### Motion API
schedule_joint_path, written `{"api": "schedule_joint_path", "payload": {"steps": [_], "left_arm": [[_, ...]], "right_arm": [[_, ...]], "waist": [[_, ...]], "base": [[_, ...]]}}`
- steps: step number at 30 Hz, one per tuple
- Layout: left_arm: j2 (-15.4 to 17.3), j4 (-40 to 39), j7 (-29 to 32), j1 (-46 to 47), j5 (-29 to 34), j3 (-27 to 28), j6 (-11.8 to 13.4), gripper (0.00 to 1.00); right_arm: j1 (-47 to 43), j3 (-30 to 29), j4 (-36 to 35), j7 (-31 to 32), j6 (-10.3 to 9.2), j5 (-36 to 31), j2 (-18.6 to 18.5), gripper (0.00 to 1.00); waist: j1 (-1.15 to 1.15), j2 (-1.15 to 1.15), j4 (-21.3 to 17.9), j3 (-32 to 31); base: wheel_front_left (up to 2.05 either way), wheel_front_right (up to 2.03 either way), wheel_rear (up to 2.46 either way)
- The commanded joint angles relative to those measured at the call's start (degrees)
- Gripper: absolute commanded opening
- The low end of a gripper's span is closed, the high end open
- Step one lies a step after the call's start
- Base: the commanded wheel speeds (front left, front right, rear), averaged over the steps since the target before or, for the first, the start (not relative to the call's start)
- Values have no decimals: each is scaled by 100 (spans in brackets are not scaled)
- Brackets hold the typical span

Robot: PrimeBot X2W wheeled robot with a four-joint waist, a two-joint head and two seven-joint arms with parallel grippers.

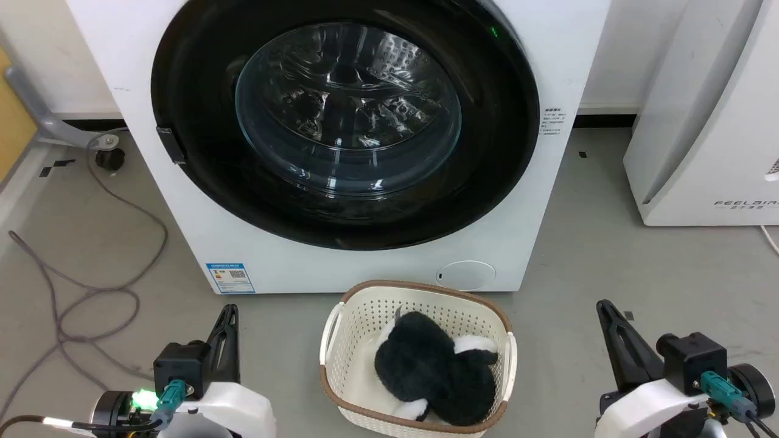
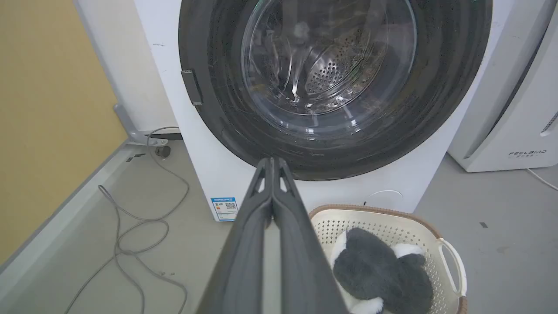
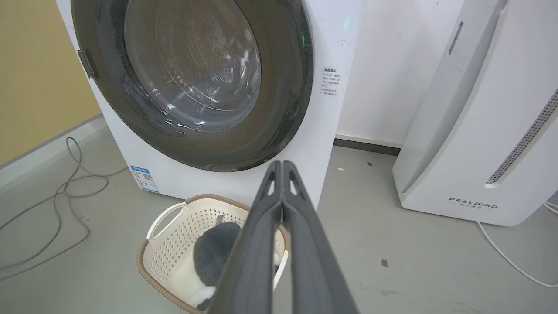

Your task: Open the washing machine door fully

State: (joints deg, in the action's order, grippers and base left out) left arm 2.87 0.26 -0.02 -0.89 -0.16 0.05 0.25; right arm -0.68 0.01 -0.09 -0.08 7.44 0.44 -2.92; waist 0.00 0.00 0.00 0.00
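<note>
Head view: washing machine door (image 1: 344, 121), round, black, shut flat against the washing machine (image 1: 341, 271). A basket (image 1: 420, 286) with a plush toy (image 1: 420, 365) sits on the floor just before it. The left tool (image 1: 228, 316) is lower left, the right tool (image 1: 604, 310) lower right.
Left wrist view: left tool narrow, fingers together, empty.
Right wrist view: right tool narrow, fingers together, empty.

Looks like a laundry corner set up in a lab or test room: a white front-loading washing machine (image 1: 377, 267) on bare grey floor (image 1: 639, 274), loose cables (image 1: 59, 316) trailing, small tape marks (image 1: 583, 154), a yellow partition (image 2: 43, 109) and a laundry basket (image 1: 420, 286) in front.
</note>
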Motion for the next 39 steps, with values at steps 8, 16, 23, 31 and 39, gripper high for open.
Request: {"api": "schedule_joint_path", "payload": {"steps": [8,16,23,31,39], "left_arm": [[0,-26,2,89,16,-5,-25,0],[0,-26,2,89,16,-5,-25,0],[0,-26,2,89,16,-5,-25,0],[0,2,-3,-3,-2,2,5,100],[0,13,-68,4,-19,-31,63,100]], "right_arm": [[68,-1,9,8,5,-44,4,0],[68,-1,9,8,5,-44,4,0],[68,-1,9,8,5,-44,4,0],[-2,1,0,-4,0,5,0,100],[-8,-32,-37,-68,0,117,0,100]], "waist": [[0,0,0,0],[0,0,0,0],[0,0,0,0],[0,0,0,0],[0,0,1,8]], "base": [[0,0,0],[0,0,0],[0,0,0],[0,0,0],[0,0,0]]}}
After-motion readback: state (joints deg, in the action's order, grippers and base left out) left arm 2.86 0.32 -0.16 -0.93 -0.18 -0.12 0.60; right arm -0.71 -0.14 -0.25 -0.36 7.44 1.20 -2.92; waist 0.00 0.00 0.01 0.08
